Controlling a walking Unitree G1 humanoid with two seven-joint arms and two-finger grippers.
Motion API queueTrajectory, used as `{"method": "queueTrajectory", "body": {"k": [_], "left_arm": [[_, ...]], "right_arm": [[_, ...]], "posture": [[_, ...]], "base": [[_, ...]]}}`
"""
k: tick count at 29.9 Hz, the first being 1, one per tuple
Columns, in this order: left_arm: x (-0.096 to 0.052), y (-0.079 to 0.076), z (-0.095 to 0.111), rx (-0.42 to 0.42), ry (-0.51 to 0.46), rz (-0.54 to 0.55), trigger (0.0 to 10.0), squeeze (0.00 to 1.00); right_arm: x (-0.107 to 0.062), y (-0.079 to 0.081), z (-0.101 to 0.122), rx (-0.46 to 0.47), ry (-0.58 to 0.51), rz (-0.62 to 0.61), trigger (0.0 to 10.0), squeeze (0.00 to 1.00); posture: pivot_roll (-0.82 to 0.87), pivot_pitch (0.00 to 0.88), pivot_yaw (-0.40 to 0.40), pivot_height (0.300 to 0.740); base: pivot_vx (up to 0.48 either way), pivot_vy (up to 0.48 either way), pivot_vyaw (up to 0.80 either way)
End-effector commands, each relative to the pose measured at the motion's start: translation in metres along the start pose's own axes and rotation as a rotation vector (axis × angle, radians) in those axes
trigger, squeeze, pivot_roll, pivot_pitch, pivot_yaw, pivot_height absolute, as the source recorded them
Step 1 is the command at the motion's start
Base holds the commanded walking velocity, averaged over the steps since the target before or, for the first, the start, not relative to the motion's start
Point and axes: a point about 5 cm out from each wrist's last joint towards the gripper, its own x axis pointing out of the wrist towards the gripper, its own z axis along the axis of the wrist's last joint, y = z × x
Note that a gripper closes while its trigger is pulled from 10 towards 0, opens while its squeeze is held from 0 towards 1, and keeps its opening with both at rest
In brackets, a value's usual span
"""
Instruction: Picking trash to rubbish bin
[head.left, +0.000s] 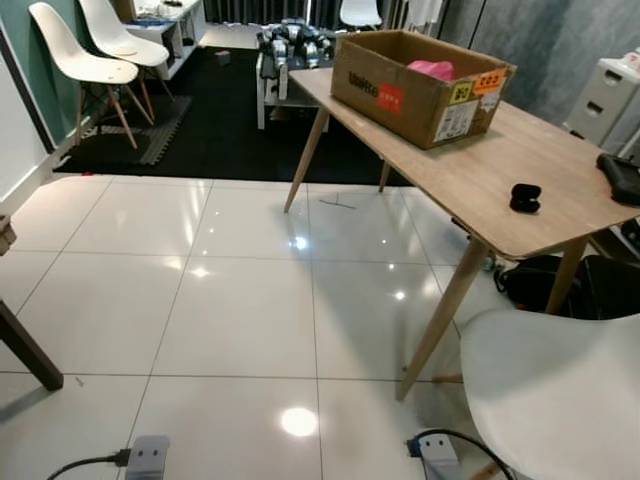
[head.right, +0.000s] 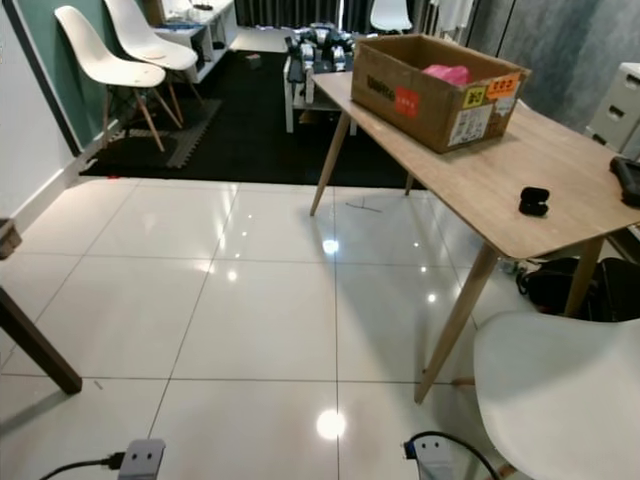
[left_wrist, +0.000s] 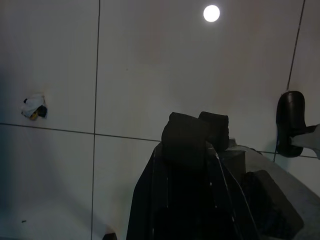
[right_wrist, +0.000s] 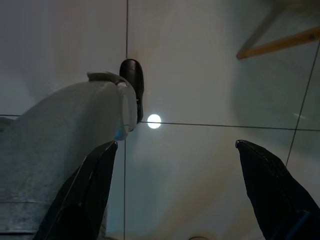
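Observation:
A small crumpled white scrap of trash (left_wrist: 33, 106) lies on the white floor tiles, seen in the left wrist view well off to the side of my left gripper (left_wrist: 196, 131). That gripper hangs above the floor, shut, with its two black fingertips together and nothing between them. My right gripper (right_wrist: 175, 150) also hangs over the tiles and is open, its fingers (right_wrist: 95, 175) spread wide with only bare floor between them. My grey leg and black foot (right_wrist: 132, 85) stand beside it.
A wooden table (head.left: 480, 170) on the right carries a cardboard box (head.left: 415, 85) and a small black case (head.left: 524, 196). A white chair (head.left: 550, 390) stands near right, and two more chairs (head.left: 95, 60) at the far left. Grey parts of my own arms show above the floor, with a dark table leg (head.left: 30, 350) at left.

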Motion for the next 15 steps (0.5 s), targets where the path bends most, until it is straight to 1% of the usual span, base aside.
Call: {"method": "queueTrajectory", "body": {"k": [1, 3, 15], "left_arm": [[-0.0001, -0.0034, -0.0042, 0.010, 0.020, -0.011, 10.0, 0.00], [0.0000, -0.0028, -0.0035, 0.015, 0.019, -0.011, 10.0, 0.00], [0.0004, -0.0013, 0.0010, 0.037, 0.011, -0.021, 10.0, 0.00]], "right_arm": [[-0.0002, -0.0008, -0.0028, 0.011, 0.000, -0.002, 10.0, 0.00], [-0.0002, -0.0007, -0.0031, 0.011, 0.000, 0.000, 10.0, 0.00], [-0.0001, 0.0007, -0.0035, 0.011, -0.005, 0.005, 10.0, 0.00]], "posture": [[0.09, 0.000, -0.016, 0.740], [0.09, 0.000, -0.016, 0.740], [0.08, 0.000, -0.005, 0.740]], "base": [[0.326, 0.000, 0.00], [0.000, 0.000, 0.00], [0.342, 0.000, 0.00]]}}
